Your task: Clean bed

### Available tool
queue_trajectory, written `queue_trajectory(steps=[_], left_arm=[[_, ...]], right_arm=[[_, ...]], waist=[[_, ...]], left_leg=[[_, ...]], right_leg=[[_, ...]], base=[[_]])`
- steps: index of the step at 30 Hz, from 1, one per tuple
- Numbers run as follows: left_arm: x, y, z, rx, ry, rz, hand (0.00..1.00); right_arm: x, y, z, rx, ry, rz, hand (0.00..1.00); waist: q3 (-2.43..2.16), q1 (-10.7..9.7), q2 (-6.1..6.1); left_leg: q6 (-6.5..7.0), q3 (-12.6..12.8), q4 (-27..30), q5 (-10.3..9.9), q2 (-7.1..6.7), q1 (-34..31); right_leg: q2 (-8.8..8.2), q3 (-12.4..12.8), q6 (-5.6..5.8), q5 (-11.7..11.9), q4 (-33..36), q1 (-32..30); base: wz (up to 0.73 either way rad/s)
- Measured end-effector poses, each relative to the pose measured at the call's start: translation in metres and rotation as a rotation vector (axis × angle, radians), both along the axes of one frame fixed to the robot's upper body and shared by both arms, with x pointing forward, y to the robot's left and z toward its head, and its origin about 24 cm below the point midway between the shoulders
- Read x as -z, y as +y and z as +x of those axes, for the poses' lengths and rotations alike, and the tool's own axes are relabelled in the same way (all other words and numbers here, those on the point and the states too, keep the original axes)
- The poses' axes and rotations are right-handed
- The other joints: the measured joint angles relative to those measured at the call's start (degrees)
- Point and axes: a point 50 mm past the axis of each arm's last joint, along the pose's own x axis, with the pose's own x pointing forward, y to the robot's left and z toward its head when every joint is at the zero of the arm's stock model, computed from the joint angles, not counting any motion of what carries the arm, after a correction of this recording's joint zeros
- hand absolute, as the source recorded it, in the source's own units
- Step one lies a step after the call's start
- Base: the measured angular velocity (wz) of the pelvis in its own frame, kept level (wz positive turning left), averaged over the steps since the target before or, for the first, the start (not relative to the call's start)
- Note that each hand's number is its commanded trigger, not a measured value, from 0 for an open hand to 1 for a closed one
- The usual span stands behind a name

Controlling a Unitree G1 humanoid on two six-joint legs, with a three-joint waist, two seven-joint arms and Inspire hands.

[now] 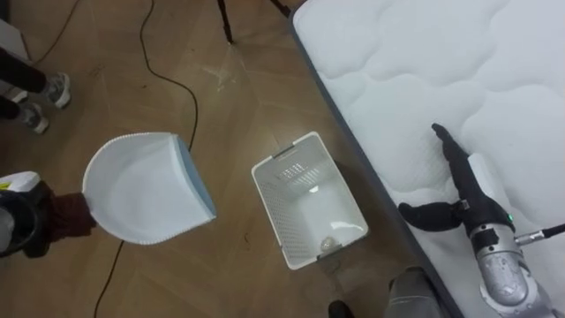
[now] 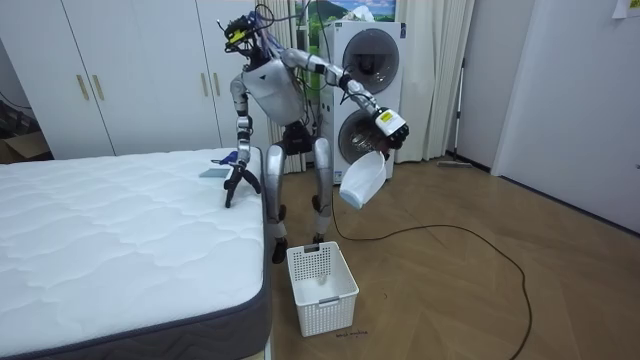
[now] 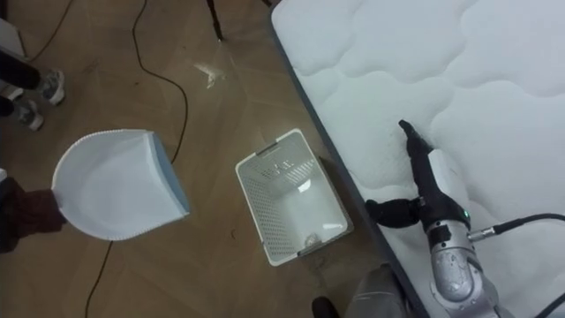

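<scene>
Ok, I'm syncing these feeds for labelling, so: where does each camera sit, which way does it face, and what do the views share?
Left eye view: on the robot's head, looking down at the basket on the floor beside the mattress; left hand grips a white dustpan, right hand rests open on the mattress.
Right eye view: same head, slightly aside, same scene and hands.
Room view: off in the room, facing the whole standing robot, washing machines behind.
Shared: basket, white dustpan, mattress.

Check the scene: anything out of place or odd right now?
Nothing spilled or damaged. The left robot hand holds the white blue-edged item beside the basket, not over it; a small bluish thing lies on the mattress.
</scene>
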Motion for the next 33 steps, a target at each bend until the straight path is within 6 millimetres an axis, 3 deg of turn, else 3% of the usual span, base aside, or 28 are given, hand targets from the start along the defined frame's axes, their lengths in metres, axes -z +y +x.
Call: queue_trajectory(steps=[6, 9, 12, 15, 17, 21, 23, 24, 25, 26, 27, 28, 29, 30, 31, 33], left_arm=[[-0.002, -0.015, 0.008, 0.057, -0.046, -0.040, 1.00], [0.000, -0.033, 0.010, 0.108, -0.106, -0.108, 1.00], [0.009, -0.053, 0.001, 0.142, -0.166, -0.206, 1.00], [0.012, -0.068, -0.007, 0.156, -0.215, -0.294, 1.00], [0.012, -0.081, -0.011, 0.143, -0.279, -0.409, 1.00], [0.009, -0.098, -0.013, 0.165, -0.336, -0.489, 1.00], [0.012, -0.109, -0.018, 0.133, -0.387, -0.572, 1.00], [0.014, -0.111, -0.021, 0.115, -0.401, -0.597, 1.00], [0.017, -0.115, -0.028, 0.078, -0.435, -0.646, 1.00], [0.018, -0.119, -0.032, 0.054, -0.465, -0.691, 1.00], [0.018, -0.122, -0.033, 0.037, -0.492, -0.719, 1.00], [0.019, -0.124, -0.034, 0.020, -0.502, -0.738, 1.00], [0.025, -0.128, -0.039, -0.018, -0.508, -0.775, 1.00], [0.028, -0.131, -0.041, -0.035, -0.510, -0.802, 1.00], [0.031, -0.137, -0.041, -0.058, -0.520, -0.847, 1.00], [0.031, -0.141, -0.041, -0.115, -0.579, -0.896, 1.00]], right_arm=[[0.006, -0.004, -0.007, 0.031, 0.021, 0.037, 0.00], [0.012, -0.008, -0.015, 0.051, 0.041, 0.042, 0.00], [0.023, -0.013, -0.026, 0.091, 0.099, 0.049, 0.00], [0.032, -0.017, -0.037, 0.128, 0.149, 0.053, 0.00], [0.041, -0.018, -0.050, 0.166, 0.194, 0.069, 0.00], [0.047, -0.021, -0.066, 0.247, 0.207, 0.097, 0.00], [0.049, -0.019, -0.069, 0.260, 0.211, 0.115, 0.00], [0.049, -0.018, -0.069, 0.265, 0.208, 0.126, 0.00], [0.047, -0.014, -0.064, 0.268, 0.189, 0.149, 0.00], [0.044, -0.010, -0.061, 0.264, 0.171, 0.162, 0.00], [0.042, -0.005, -0.058, 0.250, 0.159, 0.175, 0.00], [0.042, -0.002, -0.057, 0.248, 0.157, 0.187, 0.00], [0.043, 0.001, -0.057, 0.250, 0.157, 0.199, 0.00], [0.044, 0.001, -0.058, 0.251, 0.158, 0.199, 0.00], [0.044, 0.001, -0.058, 0.251, 0.158, 0.199, 0.00], [0.043, 0.010, -0.052, 0.211, 0.151, 0.212, 0.00]], waist=[[-0.46, 1.1, -2.56], [-0.83, 4.5, -3.65], [-1.81, 8.2, -5.69], [-2.31, 9.4, -6.94], [-2.87, 9.9, -8.97], [-3.08, 10.1, -11.69], [-3.03, 10.7, -13.30], [-3.00, 11.1, -13.55], [-2.98, 12.1, -13.85], [-3.02, 12.5, -13.99], [-2.98, 13.6, -14.19], [-2.93, 14.1, -14.64], [-3.11, 14.2, -14.98], [-3.12, 14.4, -15.17], [-3.01, 14.9, -15.68], [-2.82, 16.3, -16.97]], left_leg=[[-0.02, -0.4, 0.9, 0.0, 0.92, -0.6], [-0.73, -1.2, 0.8, -0.6, 1.74, 0.5], [-1.34, -1.7, -1.1, -1.0, 2.35, 4.8], [-1.96, -1.8, -1.2, -1.5, 3.86, 7.2], [-2.00, -1.7, -2.6, -1.6, 4.61, 9.9], [-2.35, -1.1, -3.3, -2.6, 5.80, 13.9], [-2.12, 2.2, -4.5, -3.4, 6.60, 17.6], [-1.91, 3.9, -5.2, -3.7, 7.04, 18.7], [-1.67, 6.5, -6.7, -4.2, 7.85, 20.5], [-1.62, 8.2, -8.1, -4.3, 8.47, 21.3], [-1.32, 14.0, -9.3, -4.4, 10.71, 21.7], [-1.26, 16.8, -9.7, -4.5, 11.22, 22.6], [-1.21, 21.3, -10.7, -4.6, 11.58, 25.0], [-1.12, 24.0, -11.3, -4.6, 11.59, 26.5], [-1.03, 28.9, -12.5, -4.8, 11.34, 28.9], [-0.98, 35.9, -12.9, -4.9, 11.09, 31.1]], right_leg=[[0.50, -1.0, -0.13, 0.3, -1.2, 0.4], [2.50, 0.6, -0.26, 1.5, -3.2, 1.4], [4.83, 2.5, -0.29, 2.9, -6.7, 5.1], [6.96, 3.0, -0.32, 4.3, -10.1, 8.5], [8.17, 3.4, -0.24, 5.5, -13.2, 11.5], [10.18, 5.1, -0.08, 7.6, -17.1, 15.3], [11.84, 9.0, 0.27, 9.6, -18.9, 16.7], [12.32, 9.3, 0.22, 10.6, -19.9, 16.9], [13.16, 9.2, -0.03, 13.1, -22.1, 17.0], [13.53, 7.2, -0.34, 16.3, -25.4, 17.1], [13.38, 1.0, -1.92, 18.8, -26.4, 17.3], [12.73, -3.7, -2.87, 17.8, -24.0, 17.2], [11.17, -10.6, -3.97, 14.6, -18.0, 18.4], [10.39, -12.4, -4.06, 12.8, -15.1, 19.4], [8.34, -14.4, -3.22, 9.8, -10.4, 21.7], [5.01, -15.5, -0.91, 6.5, -8.6, 27.0]], base=[[0.02], [-0.43], [-0.61], [-0.37], [-0.27], [-0.47], [-1.15], [-1.67], [-1.89], [-2.27], [-1.86], [-1.81], [-1.42], [-1.63], [-1.62], [-1.81]])
